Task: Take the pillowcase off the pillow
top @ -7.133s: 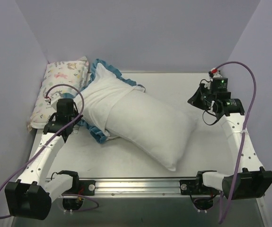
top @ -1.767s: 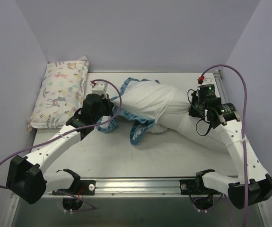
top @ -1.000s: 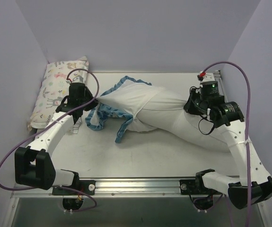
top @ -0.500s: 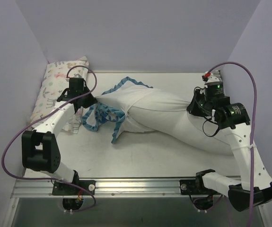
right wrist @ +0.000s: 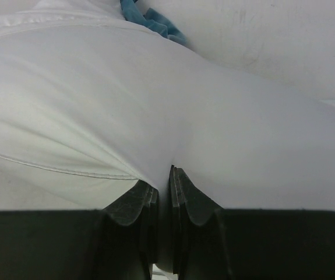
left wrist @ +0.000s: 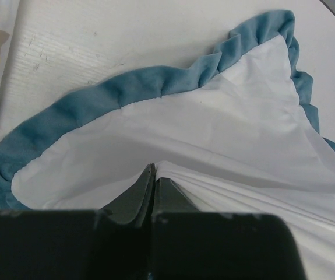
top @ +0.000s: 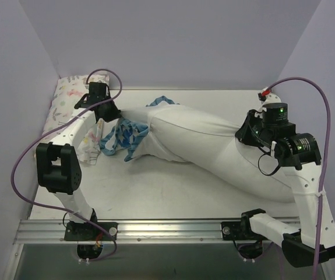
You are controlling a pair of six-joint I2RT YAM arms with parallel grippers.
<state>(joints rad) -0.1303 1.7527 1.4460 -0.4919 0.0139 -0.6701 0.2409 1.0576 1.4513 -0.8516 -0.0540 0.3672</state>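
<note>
Pillowcase: white reverse, blue ruffle, bunched at the left end of the pillow. Left gripper: arm stretched far-left, jaws closed on the pillowcase fabric. Right gripper: jaws pinching what appears to be bare pillow cloth.

My left gripper has dragged the pillowcase a little toward the far-left corner, bunching it. My right gripper has drawn the pillow toward the right edge, and most of it now lies bare.

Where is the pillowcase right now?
In the top view the pillowcase is bunched at the left of the table, pinched by the left gripper, between the animal-print pillow and the white pillow.
</note>
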